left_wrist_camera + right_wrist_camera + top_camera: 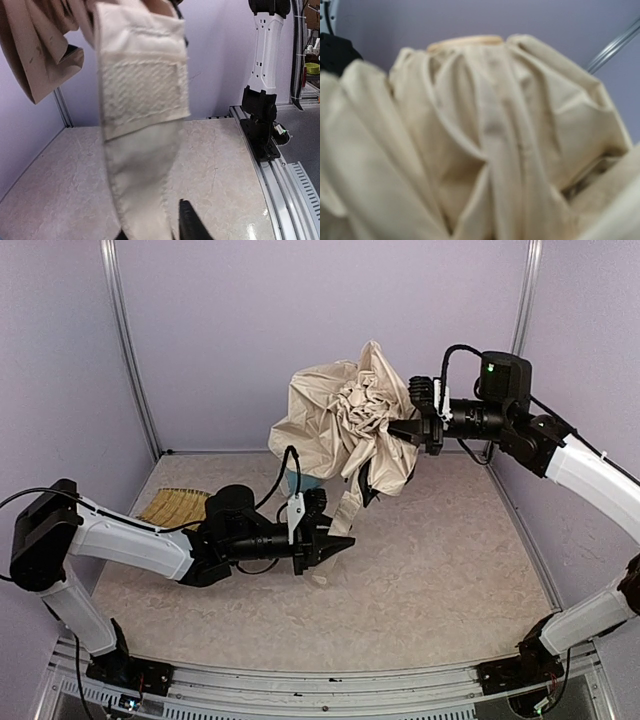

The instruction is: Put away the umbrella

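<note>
Cream fabric of the umbrella (345, 420) hangs bunched in the air toward one o'clock, because my right gripper (412, 430) is clamped into its folds there, holding it above the table (430, 570). That lets the strap (142, 150) dangle straight down from the bundle's six o'clock, fastening patch facing me, into my left gripper (335, 542). Its fingers (189, 225) flank the strap above its tip; whether they pinch it I cannot tell. I judge that wrapping the strap round comes next

Right gripper (420, 430) tips buried in umbrella (340, 420) cloth; its own camera sees only blurred folds; strap (142, 125) blurred, cut off above; left fingers (191, 226) mostly below the edge; blue object nearly hidden behind cloth.
</note>
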### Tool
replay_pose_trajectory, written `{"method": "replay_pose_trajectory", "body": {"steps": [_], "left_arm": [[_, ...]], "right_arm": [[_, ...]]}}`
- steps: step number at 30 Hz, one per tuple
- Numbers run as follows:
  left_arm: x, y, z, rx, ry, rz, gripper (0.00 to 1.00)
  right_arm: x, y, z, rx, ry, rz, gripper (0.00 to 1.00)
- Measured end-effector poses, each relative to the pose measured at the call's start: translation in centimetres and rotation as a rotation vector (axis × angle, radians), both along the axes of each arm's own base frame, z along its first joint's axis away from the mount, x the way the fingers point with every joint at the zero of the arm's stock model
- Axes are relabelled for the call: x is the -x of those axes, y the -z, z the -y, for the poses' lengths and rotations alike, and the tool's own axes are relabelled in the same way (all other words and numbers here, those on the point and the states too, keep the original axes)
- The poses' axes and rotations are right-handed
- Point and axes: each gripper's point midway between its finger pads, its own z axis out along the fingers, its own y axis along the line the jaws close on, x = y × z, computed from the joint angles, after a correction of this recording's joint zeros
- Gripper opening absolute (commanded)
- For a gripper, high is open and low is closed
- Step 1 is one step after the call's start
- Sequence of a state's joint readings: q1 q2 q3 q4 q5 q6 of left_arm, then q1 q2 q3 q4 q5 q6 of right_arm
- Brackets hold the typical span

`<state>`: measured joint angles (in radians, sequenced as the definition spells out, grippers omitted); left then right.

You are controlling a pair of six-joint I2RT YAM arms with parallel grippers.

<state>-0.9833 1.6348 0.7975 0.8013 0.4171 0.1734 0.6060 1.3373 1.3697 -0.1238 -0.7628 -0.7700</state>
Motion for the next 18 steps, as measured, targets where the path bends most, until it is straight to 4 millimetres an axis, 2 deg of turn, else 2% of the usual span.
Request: {"method": "replay_pose_trajectory", "body": {"steps": [6,7,10,11,14,16,18], "left_arm": [[1.2,-0.4,0.2,0.019,0.059,-0.004,0.0],[1.2,-0.1,0.1,0.014,0.055,-0.007,0.06],[1.0,0.8,-0.6,-0.011,0.025,-0.015,0.58],[0.9,1.1,-0.7,-0.026,0.014,-0.02,0.68],[0.8,1.4,-1.2,-0.081,-0.035,-0.012,0.84],[1.3,0.1,-2.0,-0.095,-0.056,0.028,0.89],[2.1,-2.2,-3.2,-0.082,-0.064,0.077,0.88]], "right_arm": [[-0.7,-0.6,0.5,-0.007,0.066,0.008,0.0],[-0.9,-0.6,0.6,-0.007,0.079,0.007,0.0],[-1.3,-0.3,0.9,-0.004,0.116,-0.009,0.0],[-1.4,-0.2,1.0,-0.003,0.122,-0.014,0.0],[-0.9,0.1,1.2,-0.003,0.118,-0.02,0.0],[-0.2,-0.1,1.4,-0.008,0.101,-0.018,0.0],[0.6,-0.4,1.6,-0.015,0.078,-0.011,0.0]]}}
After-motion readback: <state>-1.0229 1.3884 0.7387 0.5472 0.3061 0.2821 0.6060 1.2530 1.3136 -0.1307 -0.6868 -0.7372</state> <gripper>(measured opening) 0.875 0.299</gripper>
